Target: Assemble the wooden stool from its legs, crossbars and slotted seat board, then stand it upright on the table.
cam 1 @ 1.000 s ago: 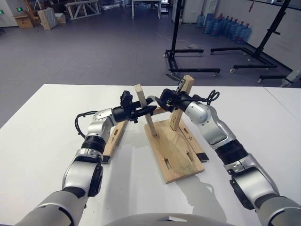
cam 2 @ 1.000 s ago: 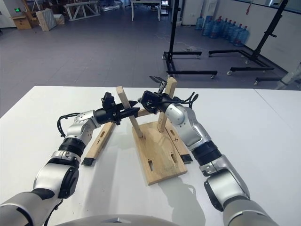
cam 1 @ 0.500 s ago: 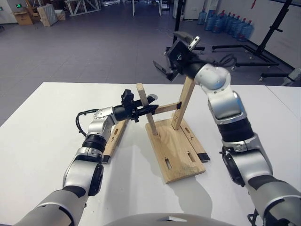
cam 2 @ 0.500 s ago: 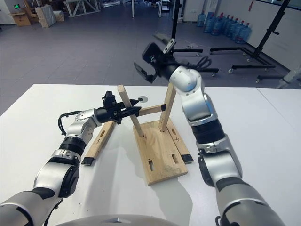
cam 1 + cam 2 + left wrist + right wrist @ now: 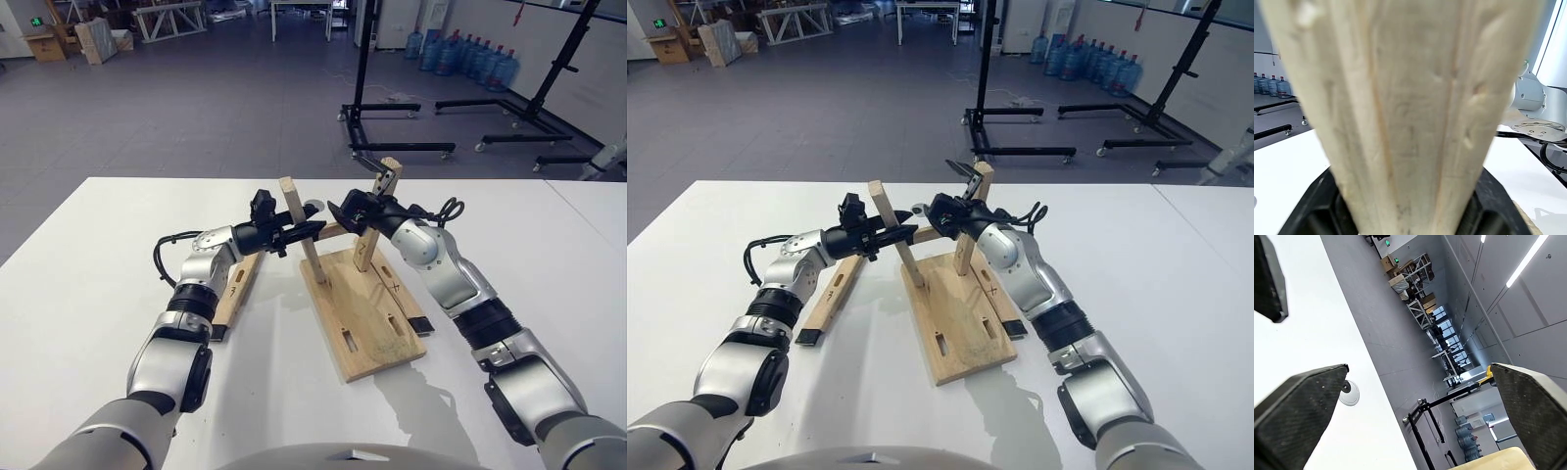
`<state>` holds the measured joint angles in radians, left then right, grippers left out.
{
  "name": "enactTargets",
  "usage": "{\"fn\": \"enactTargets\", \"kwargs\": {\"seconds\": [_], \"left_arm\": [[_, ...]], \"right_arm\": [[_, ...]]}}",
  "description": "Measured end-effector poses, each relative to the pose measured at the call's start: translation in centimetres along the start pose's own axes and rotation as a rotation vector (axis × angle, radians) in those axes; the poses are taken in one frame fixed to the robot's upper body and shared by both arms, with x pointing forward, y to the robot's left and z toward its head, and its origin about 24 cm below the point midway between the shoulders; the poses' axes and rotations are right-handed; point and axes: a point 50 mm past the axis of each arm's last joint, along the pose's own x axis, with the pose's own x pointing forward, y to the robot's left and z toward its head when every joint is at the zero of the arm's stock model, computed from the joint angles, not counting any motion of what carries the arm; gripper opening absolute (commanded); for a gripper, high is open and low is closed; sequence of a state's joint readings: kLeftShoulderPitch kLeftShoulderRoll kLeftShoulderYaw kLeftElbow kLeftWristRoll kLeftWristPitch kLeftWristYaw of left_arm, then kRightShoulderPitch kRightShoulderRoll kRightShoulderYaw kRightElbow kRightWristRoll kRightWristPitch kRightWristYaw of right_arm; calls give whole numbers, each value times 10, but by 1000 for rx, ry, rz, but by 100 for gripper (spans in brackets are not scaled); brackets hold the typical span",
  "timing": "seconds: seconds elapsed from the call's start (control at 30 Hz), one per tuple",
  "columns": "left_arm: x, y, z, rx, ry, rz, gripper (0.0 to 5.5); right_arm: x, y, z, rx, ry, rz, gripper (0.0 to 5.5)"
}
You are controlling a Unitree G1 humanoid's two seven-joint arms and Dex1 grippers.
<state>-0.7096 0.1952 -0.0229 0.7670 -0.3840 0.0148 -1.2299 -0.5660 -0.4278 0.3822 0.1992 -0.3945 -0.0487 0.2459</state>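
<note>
Watching this through the robot's head cameras, my read is the step is locking the crossbar [image 5: 335,232] in between the 2 standing legs. The left gripper [image 5: 312,230] is pinching the left leg [image 5: 292,201] about midway up, and its wrist camera has wood wedged between the 2 black fingers. The right gripper [image 5: 355,201] is spread wide and holding nothing, right by the top half of the right leg [image 5: 370,245]. If it were me, I'd keep the left clamp dead steady as an anchor. I'd close the right one on its leg low down near the joint, then squeeze the legs toward each other straight along the crossbar. Any twist looks like it could lever the feet out of their slots. The seat board [image 5: 367,318] lies flat mid-table. Its long axis runs away from the robot, with the far end veering a bit to the robot's left and the spare slots at the near end. The legs stand up from the far end and splay apart toward the top like a V. The crossbar sits roughly level, left to right. 2 loose pieces lie flat, running front to back, one under the left arm [image 5: 233,289] and one touching the board's right edge [image 5: 409,305].
</note>
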Motion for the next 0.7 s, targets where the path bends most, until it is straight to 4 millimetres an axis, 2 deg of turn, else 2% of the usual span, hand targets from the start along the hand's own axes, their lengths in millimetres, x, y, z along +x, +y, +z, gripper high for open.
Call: {"fn": "enactTargets", "kwargs": {"seconds": [0.27,0.43,0.57,0.7], "left_arm": [[3,0,1,10,22,4,201],[7,1,3,11,72,-6,201],[10,3,6,9,103,-6,201],[17,4,14,19,135,-7,201]], "right_arm": [[-4,0,0,36,19,-8,538],[-5,3,9,77,-1,28,538],[-2,-7,14,116,15,36,538],[4,-27,16,105,39,26,538]]}}
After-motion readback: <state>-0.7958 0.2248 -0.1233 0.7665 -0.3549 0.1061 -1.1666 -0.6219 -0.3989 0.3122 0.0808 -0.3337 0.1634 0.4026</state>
